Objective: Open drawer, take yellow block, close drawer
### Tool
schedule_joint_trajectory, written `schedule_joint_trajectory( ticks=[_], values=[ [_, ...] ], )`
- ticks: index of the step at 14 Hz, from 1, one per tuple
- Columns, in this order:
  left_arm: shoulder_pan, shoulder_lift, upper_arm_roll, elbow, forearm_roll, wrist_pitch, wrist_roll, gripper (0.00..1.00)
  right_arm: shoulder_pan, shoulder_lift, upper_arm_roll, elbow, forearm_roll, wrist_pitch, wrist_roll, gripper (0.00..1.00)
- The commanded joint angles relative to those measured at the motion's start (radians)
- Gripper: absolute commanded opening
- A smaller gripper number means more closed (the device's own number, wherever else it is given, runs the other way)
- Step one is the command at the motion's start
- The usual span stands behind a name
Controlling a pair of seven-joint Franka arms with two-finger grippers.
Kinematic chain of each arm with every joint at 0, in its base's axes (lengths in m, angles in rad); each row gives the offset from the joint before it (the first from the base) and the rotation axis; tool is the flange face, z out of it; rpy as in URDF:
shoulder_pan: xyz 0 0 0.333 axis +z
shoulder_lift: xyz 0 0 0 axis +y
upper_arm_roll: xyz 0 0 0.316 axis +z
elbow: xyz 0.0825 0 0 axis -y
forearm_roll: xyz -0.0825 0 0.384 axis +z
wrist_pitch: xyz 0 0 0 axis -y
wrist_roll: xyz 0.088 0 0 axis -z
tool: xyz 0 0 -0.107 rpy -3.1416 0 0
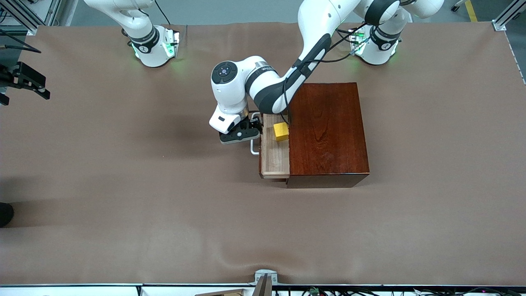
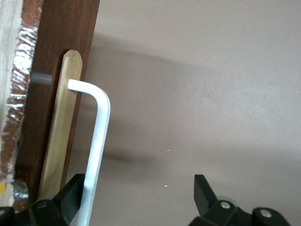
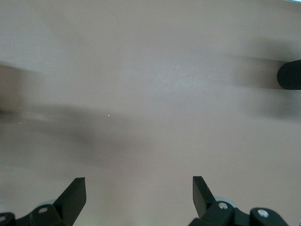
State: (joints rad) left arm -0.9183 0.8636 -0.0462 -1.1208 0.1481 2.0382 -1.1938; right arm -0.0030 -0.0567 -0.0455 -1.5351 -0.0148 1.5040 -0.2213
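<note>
The dark reddish-brown box (image 1: 328, 131) stands mid-table. Its pale-wood drawer (image 1: 273, 158) is pulled partly out toward the right arm's end. The yellow block (image 1: 281, 131) lies in the open drawer, close to the box. My left gripper (image 1: 249, 130) is at the white handle (image 1: 254, 148). In the left wrist view this gripper (image 2: 138, 183) is open, and the handle (image 2: 96, 141) runs between the fingers, right beside one finger (image 2: 75, 190). My right gripper (image 3: 138, 188) is open and empty, and waits over bare table.
The brown cloth-covered table (image 1: 123, 185) spreads all round the box. A dark rounded object (image 1: 5, 213) lies at the table's edge at the right arm's end; it also shows in the right wrist view (image 3: 289, 75).
</note>
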Motion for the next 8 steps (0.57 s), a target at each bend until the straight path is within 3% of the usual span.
schedule_joint_trajectory(
  ticks=[1, 8],
  values=[
    [-0.014, 0.063, -0.004, 0.095, -0.03, 0.045, -0.024, 1.0, -0.006, -0.015, 0.003, -0.008, 0.012, 0.002, 0.014, 1.0],
    [-0.016, 0.054, 0.002, 0.085, -0.053, 0.085, -0.032, 1.0, -0.006, -0.015, 0.003, -0.008, 0.012, 0.002, 0.014, 1.0]
  ],
)
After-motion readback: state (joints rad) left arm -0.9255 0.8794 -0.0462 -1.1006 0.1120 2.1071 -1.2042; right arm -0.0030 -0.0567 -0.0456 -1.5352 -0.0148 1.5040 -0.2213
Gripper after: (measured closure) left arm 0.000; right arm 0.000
